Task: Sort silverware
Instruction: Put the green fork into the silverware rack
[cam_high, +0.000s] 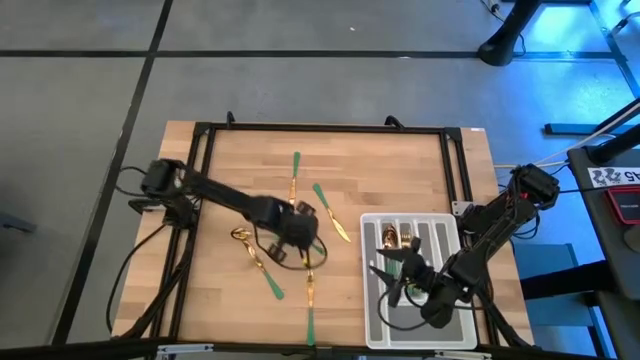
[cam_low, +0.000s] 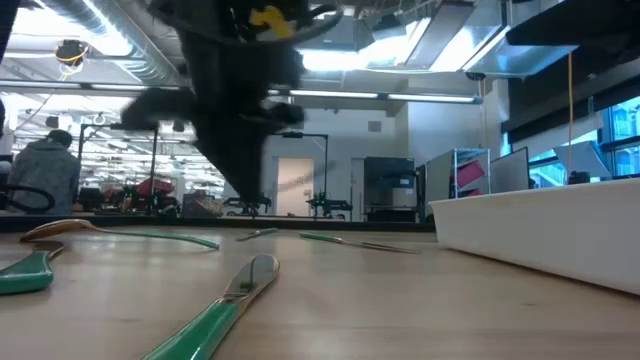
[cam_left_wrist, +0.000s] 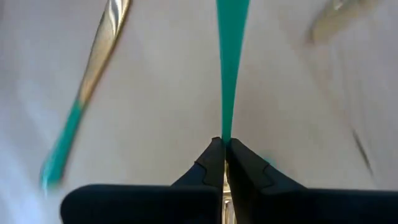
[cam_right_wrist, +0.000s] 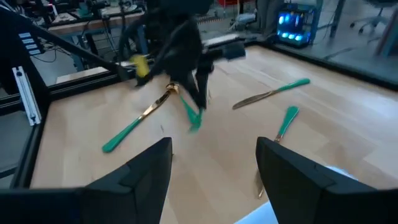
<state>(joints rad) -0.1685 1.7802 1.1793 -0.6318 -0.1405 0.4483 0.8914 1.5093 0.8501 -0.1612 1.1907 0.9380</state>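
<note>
I see the left pincer (cam_high: 305, 240) over the middle of the bench (cam_high: 220, 170), its fingers (cam_left_wrist: 214, 163) pressed together on the thin end of one green handle (cam_left_wrist: 229, 74); through the left wrist camera that handle runs straight out from between the closed tips. In the right wrist view the held piece (cam_right_wrist: 193, 115) hangs slanted under the pincer, green end lowest.

Just beside the left pincer, on its outer side, I note a gold-headed piece (cam_high: 248, 245) flat on the wood. Just in front of it toward the bench's front edge lies one more, a long piece (cam_high: 310, 300) pointing at the front edge. On the far side of the pincer a piece (cam_high: 296, 175) lies lengthwise, and another (cam_high: 330, 210) lies slanted between the pincer and the tray (cam_high: 372, 325).

The right pincer (cam_high: 400, 272) hovers over the pale grey divided tray, jaws spread wide with nothing between them; its two dark fingers (cam_right_wrist: 146, 171) stand well apart in its own wrist camera. A few gold heads (cam_high: 398, 238) already sit in the tray's compartments beyond that pincer; which compartment I cannot tell.

In the low view a knife (cam_low: 225, 300) lies closest to the lens, with a spoon (cam_low: 70, 228) farther back.
</note>
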